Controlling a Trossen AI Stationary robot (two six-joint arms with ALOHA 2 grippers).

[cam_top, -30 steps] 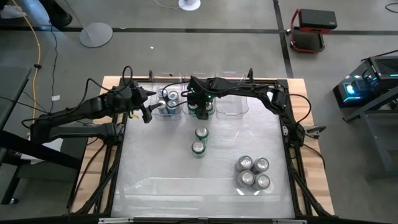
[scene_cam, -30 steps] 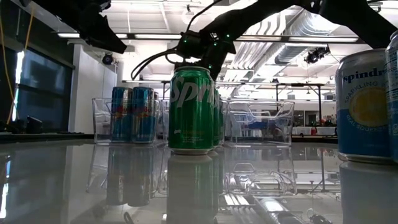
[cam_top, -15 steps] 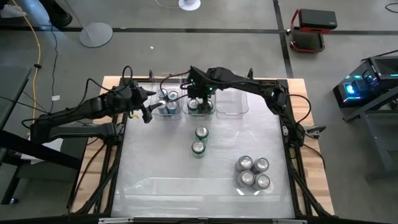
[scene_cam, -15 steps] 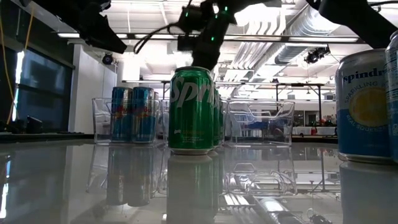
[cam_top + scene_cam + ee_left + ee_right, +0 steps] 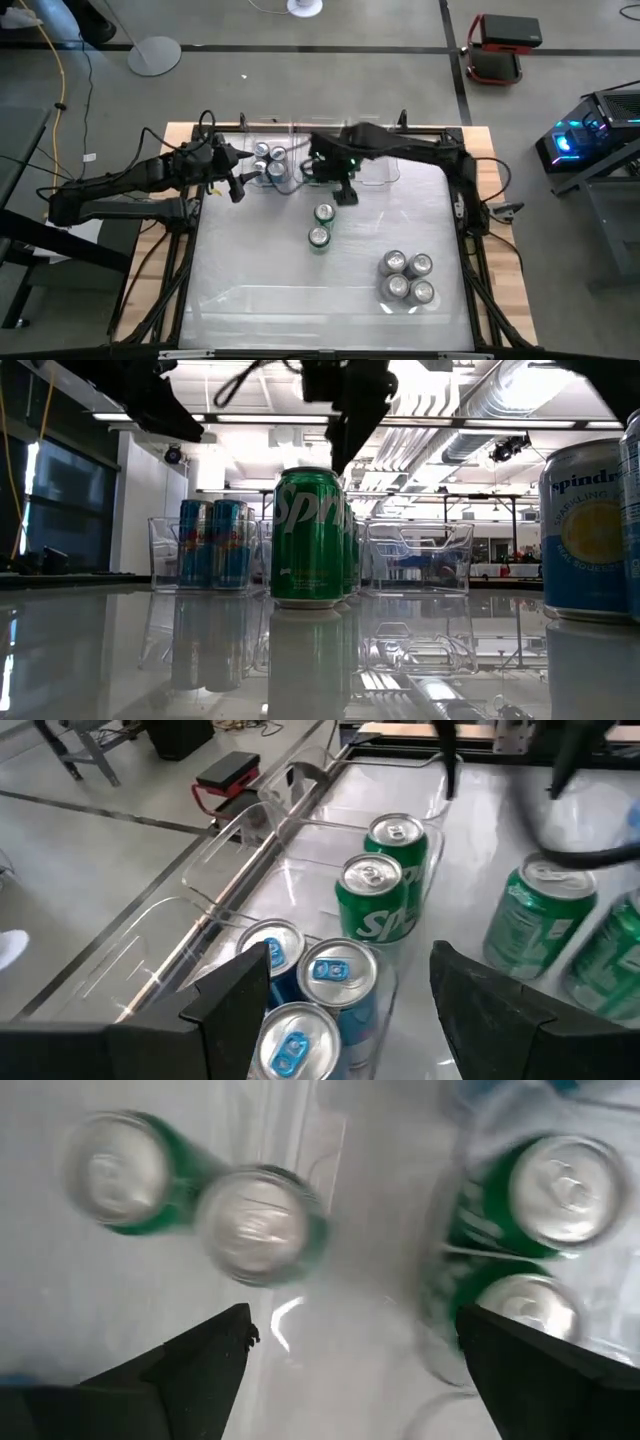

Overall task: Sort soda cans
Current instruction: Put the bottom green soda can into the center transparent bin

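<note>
Black right gripper (image 5: 345, 195) (fingers spread, empty) has moved from the clear plastic bins (image 5: 372, 170) toward two upright green soda cans (image 5: 324, 214).

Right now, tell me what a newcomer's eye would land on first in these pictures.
First, the green can standing large in the middle of the low view, the front one of two green cans loose on the table. Above them hangs the right gripper, open and empty, in front of the clear bins at the far edge. Then the four silver cans clustered at the near right.
</note>
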